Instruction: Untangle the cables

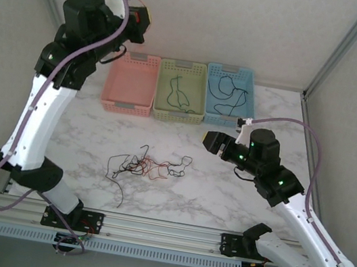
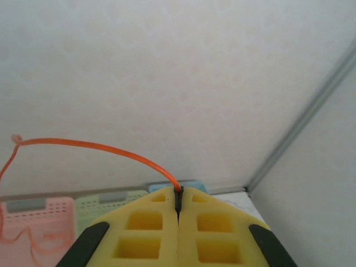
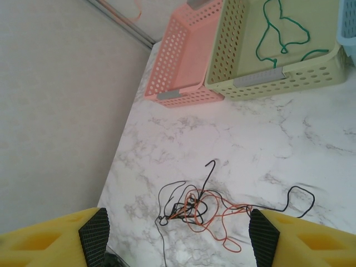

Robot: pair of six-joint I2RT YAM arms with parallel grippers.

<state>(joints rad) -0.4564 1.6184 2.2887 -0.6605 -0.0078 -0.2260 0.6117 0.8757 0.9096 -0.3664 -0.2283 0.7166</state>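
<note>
The green basket (image 1: 178, 109) holds a green cable (image 1: 177, 94), and the blue basket (image 1: 225, 119) holds a black cable (image 1: 222, 85). The pink basket (image 1: 131, 83) stands left of them. A tangle (image 1: 146, 164) of black and red-orange cables lies on the marble surface (image 1: 222, 199), between pale walls. The raised left gripper (image 2: 178, 203) pinches an orange cable (image 2: 94, 146). The right gripper (image 3: 179, 236) stands wide, to the right of the tangle.

Worktop (image 1: 188, 197): white marble pattern with grey veins.
Pink basket (image 1: 131, 83): perforated plastic, left end of a row at the worktop's far edge.
Green basket (image 1: 177, 115): pale, middle of the row, close against the pink one.
Blue basket (image 1: 225, 121): right end of the row.
Walls (image 1: 238, 20): plain off-white panels.
Corner post (image 1: 336, 53): grey metal, far right.
Front rail (image 1: 155, 229): aluminium, along the near edge.
</note>
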